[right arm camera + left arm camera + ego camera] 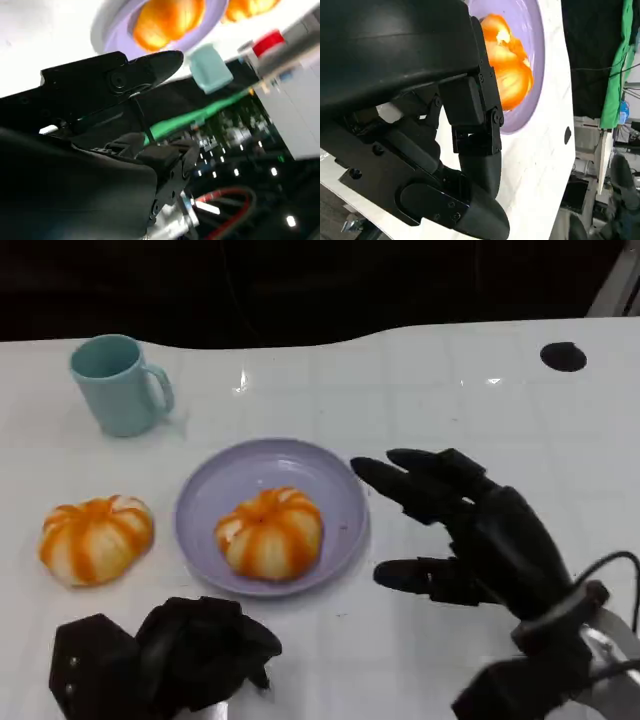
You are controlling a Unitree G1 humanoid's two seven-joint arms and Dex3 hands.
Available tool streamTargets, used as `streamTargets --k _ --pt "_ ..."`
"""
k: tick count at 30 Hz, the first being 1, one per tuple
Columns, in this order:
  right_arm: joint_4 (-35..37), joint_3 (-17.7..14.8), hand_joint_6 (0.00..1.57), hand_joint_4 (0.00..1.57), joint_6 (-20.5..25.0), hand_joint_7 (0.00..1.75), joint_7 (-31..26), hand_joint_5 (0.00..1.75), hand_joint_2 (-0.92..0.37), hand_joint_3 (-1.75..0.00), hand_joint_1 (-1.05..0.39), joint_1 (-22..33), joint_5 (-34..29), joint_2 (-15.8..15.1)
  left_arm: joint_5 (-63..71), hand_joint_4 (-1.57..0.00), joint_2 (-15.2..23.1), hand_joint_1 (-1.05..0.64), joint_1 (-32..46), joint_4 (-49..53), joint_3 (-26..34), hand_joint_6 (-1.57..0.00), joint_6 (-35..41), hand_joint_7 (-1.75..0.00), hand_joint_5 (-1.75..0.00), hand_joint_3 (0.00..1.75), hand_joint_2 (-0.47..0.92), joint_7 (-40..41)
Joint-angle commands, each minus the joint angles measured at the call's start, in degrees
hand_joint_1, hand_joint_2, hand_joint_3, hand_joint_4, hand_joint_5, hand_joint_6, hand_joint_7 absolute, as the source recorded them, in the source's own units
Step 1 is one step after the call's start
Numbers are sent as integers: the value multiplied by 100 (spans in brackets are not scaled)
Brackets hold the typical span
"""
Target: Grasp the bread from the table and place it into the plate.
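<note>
One orange-and-white striped round bread (270,531) lies in the lavender plate (205,500) at the table's middle; it is also in the left wrist view (512,70) and right wrist view (167,20). A second bread of the same look (96,538) sits on the table left of the plate. My right hand (470,530) hovers just right of the plate, fingers spread apart, holding nothing. My left hand (165,655) hovers near the front edge below the plate, fingers curled in with nothing in them.
A light blue mug (118,383) stands at the back left. A black round mark (563,356) lies at the back right. The table's far edge runs along a dark background.
</note>
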Motion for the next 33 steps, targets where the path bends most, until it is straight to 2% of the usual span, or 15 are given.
streamTargets --k 1,5,7,8,9,10,12,15,17,20,28,33 --pt "5 -230 65 48 -320 16 -316 59 -92 -7 -40 313 -24 -246 72 -89 71 -104 76 4 6 -152 20 -42 -153 27 62 26" --pt "-21 -373 74 57 -507 18 -430 64 -92 -6 -34 521 -18 -352 51 -89 73 -105 89 -24 10 -151 28 -42 -153 27 62 10" --pt "-23 -455 82 63 -589 21 -480 74 -91 -6 -30 625 -10 -399 44 -89 75 -105 88 -27 11 -151 30 -42 -153 27 63 1" --pt "-36 -497 90 71 -627 26 -519 86 -90 -7 -27 695 -33 -449 48 -89 80 -105 83 -25 10 -151 34 -42 -152 27 63 2" --pt "-40 -524 93 76 -659 35 -550 100 -86 -17 -24 739 -57 -486 52 -89 84 -105 79 -21 9 -151 36 -42 -152 27 63 4" --pt "-35 -548 93 81 -703 51 -573 111 -68 -52 -23 780 -67 -518 53 -89 88 -105 74 -20 8 -151 40 -42 -152 26 63 2" --pt "-2 -593 93 85 -819 70 -598 121 -50 -90 -22 865 -67 -572 61 -89 91 -105 71 -23 8 -151 51 -42 -152 26 63 15" --pt "67 -640 92 84 -960 87 -671 141 -46 -104 -22 973 -124 -660 64 -89 86 -105 69 -31 11 -150 66 -42 -152 26 63 35" --pt "57 -664 86 81 -991 103 -618 158 -46 -109 -22 1085 -104 -737 60 -89 81 -105 65 -27 16 -150 65 -42 -152 26 63 42" --pt "1 -711 80 79 -997 120 -603 172 -46 -113 -22 1253 -95 -788 62 -90 94 -105 73 -46 19 -151 75 -42 -152 26 63 39" --pt "-381 -774 69 76 -662 145 -314 175 -51 -110 -25 1743 -50 -660 74 -90 138 -105 180 -163 35 -151 82 -43 -151 26 63 14" --pt "-444 -766 67 78 -445 152 -69 175 -53 -110 -26 1892 87 -583 60 -89 150 -103 249 -184 45 -151 59 -42 -151 26 63 -21"
